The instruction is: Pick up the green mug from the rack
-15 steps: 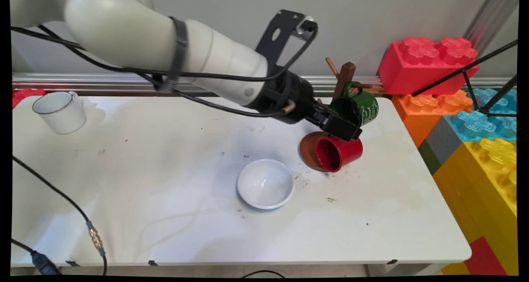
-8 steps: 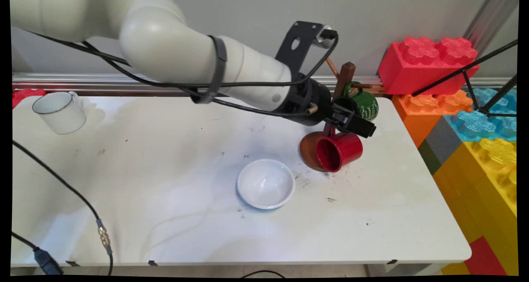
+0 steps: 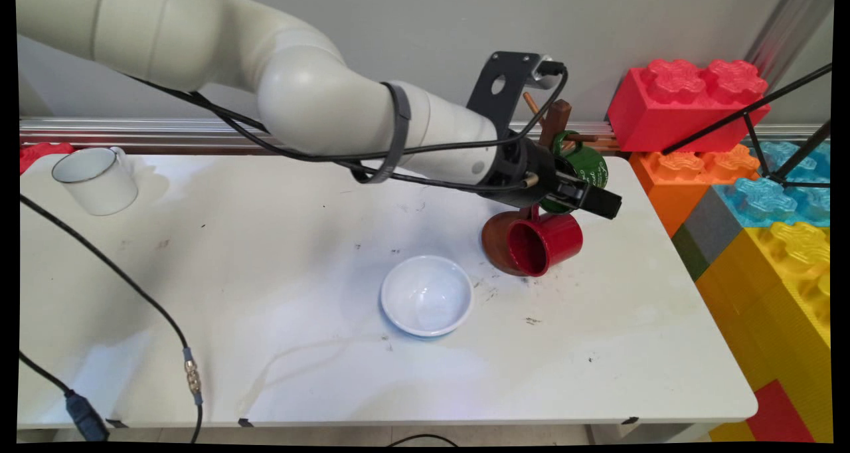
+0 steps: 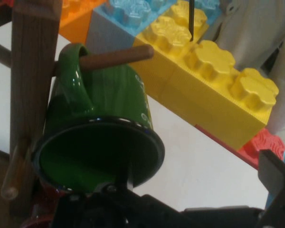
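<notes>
Two mugs on rack (image 3: pixel 555 122): green (image 4: pixel 102 128), red (image 3: pixel 546 242); one bowl (image 3: pixel 427 295).

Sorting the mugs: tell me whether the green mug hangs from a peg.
Yes, the green mug hangs by its handle on a wooden peg.

We count three mugs: green mug (image 3: pixel 588 167), red mug (image 3: pixel 544 242), white mug (image 3: pixel 96 181); one white bowl (image 3: pixel 427 295); one wooden mug tree (image 3: pixel 554 124).

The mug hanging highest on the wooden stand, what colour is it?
The mug is green, with a dark rim; the hand view shows it best.
</notes>
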